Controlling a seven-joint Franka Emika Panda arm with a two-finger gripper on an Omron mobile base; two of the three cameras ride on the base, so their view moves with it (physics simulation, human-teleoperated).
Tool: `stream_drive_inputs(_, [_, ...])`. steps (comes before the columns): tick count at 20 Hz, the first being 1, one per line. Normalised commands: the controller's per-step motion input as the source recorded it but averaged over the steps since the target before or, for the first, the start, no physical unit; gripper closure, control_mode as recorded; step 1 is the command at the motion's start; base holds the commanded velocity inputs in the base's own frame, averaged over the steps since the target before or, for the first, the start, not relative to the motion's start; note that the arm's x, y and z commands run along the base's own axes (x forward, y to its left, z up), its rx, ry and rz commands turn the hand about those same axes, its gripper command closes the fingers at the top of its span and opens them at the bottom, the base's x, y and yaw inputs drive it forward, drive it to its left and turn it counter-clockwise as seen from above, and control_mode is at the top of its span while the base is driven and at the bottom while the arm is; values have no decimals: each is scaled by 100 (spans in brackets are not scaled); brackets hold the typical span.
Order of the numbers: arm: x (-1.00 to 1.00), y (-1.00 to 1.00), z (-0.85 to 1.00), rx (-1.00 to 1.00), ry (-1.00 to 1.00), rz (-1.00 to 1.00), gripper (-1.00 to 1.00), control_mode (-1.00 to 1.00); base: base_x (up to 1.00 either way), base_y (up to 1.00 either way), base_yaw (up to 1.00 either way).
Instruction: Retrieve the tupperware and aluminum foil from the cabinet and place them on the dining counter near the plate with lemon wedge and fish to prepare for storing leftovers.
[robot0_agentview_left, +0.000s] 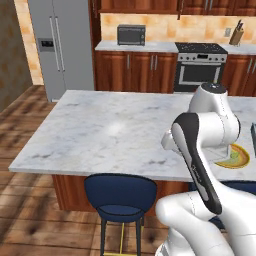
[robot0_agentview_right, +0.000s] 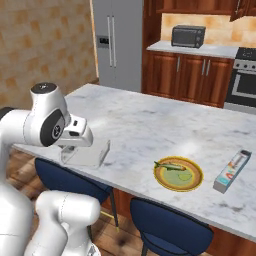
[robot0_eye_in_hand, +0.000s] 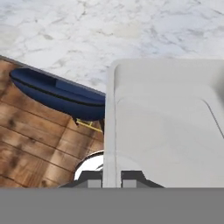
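Hand (robot0_eye_in_hand: 112, 178) pinching tupperware (robot0_eye_in_hand: 166, 127) rim; foil (robot0_agentview_right: 232, 171) beside plate (robot0_agentview_right: 178, 173).

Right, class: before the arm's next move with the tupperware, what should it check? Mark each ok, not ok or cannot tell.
1. Gripper shut on the tupperware rim: ok.
2. Foil lying on the counter beside the plate: ok.
3. Tupperware resting on the counter: cannot tell.
4. Tupperware next to the plate: not ok, it sits off to the left, at the near edge.
5. Bare counter between tupperware and plate: ok.
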Motion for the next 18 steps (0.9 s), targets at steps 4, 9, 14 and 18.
stream_drive_inputs(4, [58, -45, -37, 2, 0, 1, 100, -100, 0, 0, 0])
stream_drive_inputs(9, [63, -41, -46, 2, 0, 0, 100, -100, 0, 0, 0])
stream_drive_inputs(14, [66, -14, -48, 0, 0, 0, 100, -100, 0, 0, 0])
stream_drive_inputs(18, [66, -7, -55, 1, 0, 0, 100, -100, 0, 0, 0])
